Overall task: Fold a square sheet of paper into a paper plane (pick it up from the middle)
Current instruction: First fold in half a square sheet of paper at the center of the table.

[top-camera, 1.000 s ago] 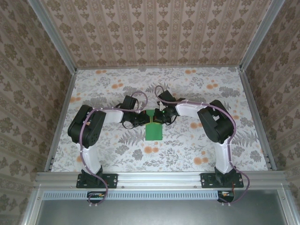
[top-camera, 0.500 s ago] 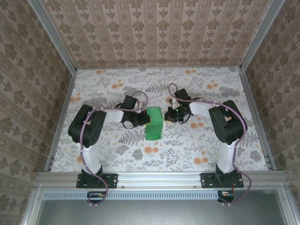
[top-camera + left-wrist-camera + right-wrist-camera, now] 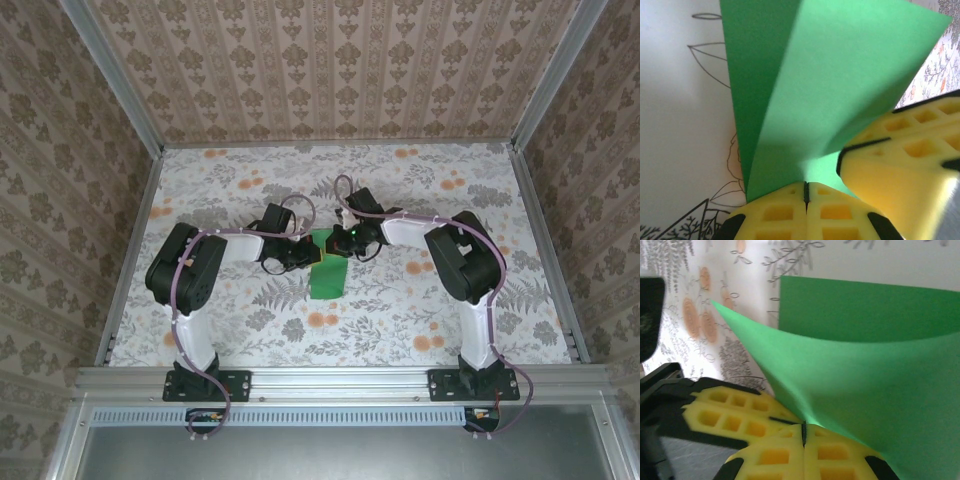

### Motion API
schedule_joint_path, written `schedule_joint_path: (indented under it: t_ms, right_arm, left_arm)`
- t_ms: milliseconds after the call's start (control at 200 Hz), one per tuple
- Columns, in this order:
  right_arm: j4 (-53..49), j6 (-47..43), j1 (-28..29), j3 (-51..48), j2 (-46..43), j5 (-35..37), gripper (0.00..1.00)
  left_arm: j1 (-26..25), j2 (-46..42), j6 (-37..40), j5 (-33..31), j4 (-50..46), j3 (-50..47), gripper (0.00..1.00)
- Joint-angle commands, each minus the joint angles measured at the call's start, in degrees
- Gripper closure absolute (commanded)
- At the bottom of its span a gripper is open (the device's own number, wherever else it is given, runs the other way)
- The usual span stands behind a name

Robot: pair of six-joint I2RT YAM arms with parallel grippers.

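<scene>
The square sheet of paper [image 3: 328, 277] is bright green and lies partly folded at the table's middle, one flap raised. My left gripper [image 3: 308, 253] is at its left edge, shut; in the left wrist view the sheet [image 3: 840, 75] runs down into the closed fingertips of the left gripper [image 3: 806, 191]. My right gripper [image 3: 343, 243] is shut, its tips against the raised flap from the right. In the right wrist view the curled sheet [image 3: 865, 375] meets the right gripper [image 3: 803, 431], with the left gripper's yellow fingers [image 3: 730, 412] alongside. No finished paper plane shape shows.
The floral table [image 3: 400, 320] is ringed by patterned walls [image 3: 330, 70] and metal rails [image 3: 130, 260]. Both elbows bend outward, left [image 3: 185, 265] and right [image 3: 462, 262]. The arm bases sit at the near edge [image 3: 340, 380].
The right gripper swung out to the right, away from the paper, then came back left onto it. The left gripper stayed put at the paper's left edge.
</scene>
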Motion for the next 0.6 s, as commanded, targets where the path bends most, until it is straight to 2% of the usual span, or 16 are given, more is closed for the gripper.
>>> schedule_joint_path:
  t_ms: [0,215,375,490,595]
  right_arm:
    - [-0.13,0.75,-1.68,0.21,1.56,-0.18,1.00]
    - [-2.14,-2.18,-5.88,-5.21,0.70,2.50,1.00]
    - [-4.18,-3.51,-9.49,-5.71,-2.13,6.22,1.00]
    - [-4.18,-2.86,-9.26,-5.46,-5.93,9.40,1.00]
    - [-1.73,-1.18,-7.33,-6.08,-8.20,9.24,1.00]
  left_arm:
    - [0.48,6.89,0.50,-12.02,-11.17,-4.87,1.00]
    - [0.51,7.23,0.23,-12.37,-10.65,-5.72,1.00]
    - [0.52,7.31,0.09,-12.15,-10.18,-6.02,1.00]
    - [0.52,7.15,0.10,-12.01,-10.23,-5.97,1.00]
    - [0.51,7.16,-0.03,-12.12,-10.12,-5.98,1.00]
